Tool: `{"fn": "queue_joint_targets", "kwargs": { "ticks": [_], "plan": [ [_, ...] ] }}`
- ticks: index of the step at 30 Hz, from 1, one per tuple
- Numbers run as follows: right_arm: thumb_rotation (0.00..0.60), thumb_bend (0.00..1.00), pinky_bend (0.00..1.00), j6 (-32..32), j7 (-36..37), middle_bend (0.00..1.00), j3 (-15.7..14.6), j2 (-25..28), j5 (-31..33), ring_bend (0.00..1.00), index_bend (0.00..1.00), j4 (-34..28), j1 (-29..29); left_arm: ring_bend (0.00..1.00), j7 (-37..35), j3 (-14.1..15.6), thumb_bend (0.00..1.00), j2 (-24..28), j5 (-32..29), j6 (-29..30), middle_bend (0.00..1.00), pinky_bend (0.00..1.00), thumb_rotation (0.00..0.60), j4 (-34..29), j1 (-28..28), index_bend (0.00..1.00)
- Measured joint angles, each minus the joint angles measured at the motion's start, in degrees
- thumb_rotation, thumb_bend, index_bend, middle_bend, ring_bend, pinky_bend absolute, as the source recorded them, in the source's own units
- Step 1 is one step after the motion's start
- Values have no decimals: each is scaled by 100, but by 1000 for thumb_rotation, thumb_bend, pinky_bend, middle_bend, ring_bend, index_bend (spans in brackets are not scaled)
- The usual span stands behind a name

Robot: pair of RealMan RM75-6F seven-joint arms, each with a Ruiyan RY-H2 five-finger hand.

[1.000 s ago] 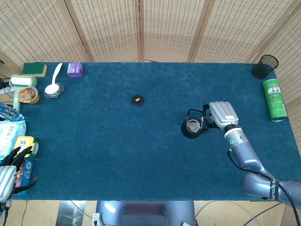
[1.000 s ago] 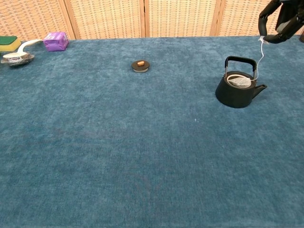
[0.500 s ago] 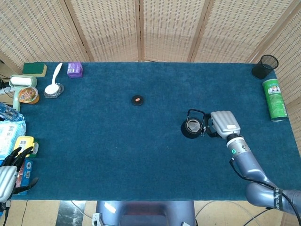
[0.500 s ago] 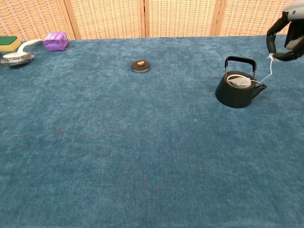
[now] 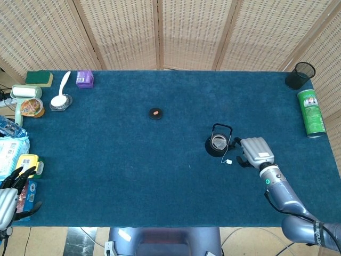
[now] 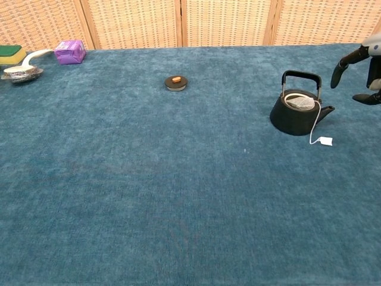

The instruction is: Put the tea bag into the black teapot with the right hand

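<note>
The black teapot [image 5: 217, 144] [image 6: 296, 113] stands lidless right of the table's middle. The tea bag [image 6: 301, 102] lies inside its mouth. The bag's white string runs over the rim to the paper tag [image 6: 325, 141] [image 5: 228, 161], which lies on the cloth beside the pot. My right hand [image 5: 254, 151] [image 6: 363, 68] hovers just right of the pot, fingers apart, holding nothing. At the table's near left corner, off the cloth, my left hand [image 5: 11, 193] hangs with dark fingers spread and nothing in it.
The pot's lid [image 5: 155, 113] [image 6: 175, 82] lies at mid-table. A purple box [image 5: 84, 79], spoon on a dish [image 5: 60, 100] and sponge [image 5: 39, 78] sit far left. A green can [image 5: 311, 112] lies and a black mesh cup [image 5: 300, 74] stands far right. Packets crowd the left edge [image 5: 21, 160].
My right hand let go of the string and drew back toward the near right. The tag dropped onto the cloth beside the pot. The left hand stayed put.
</note>
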Motion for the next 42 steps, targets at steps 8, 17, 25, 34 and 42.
{"fn": "queue_joint_targets", "kwargs": {
  "ticks": [8,17,25,34,42],
  "plan": [
    [600,650,1000,-768,378,1000,143,402,31,1000,59,-151,148,28,25,22,277,22,15,71,190,117,600,-35,56,79],
    [600,739,1000,-2511,850,1000,209,915,507,1000,68,-19,848,28,26,34,276,25,-30,96,191,117,600,-15,105,78],
    [600,742,1000,-3180,910,1000,-278,917,950,1000,97,330,1739,28,36,24,276,-14,-71,44,190,117,600,17,97,79],
    [600,742,1000,-3328,938,1000,-920,636,1304,1000,108,582,2407,28,41,15,276,-45,-108,-10,190,117,600,48,82,79],
    [600,743,1000,-3350,1128,1000,-1315,406,1496,1000,114,809,2754,28,55,9,276,-63,-133,-34,190,117,600,63,80,79]
  ]
}}
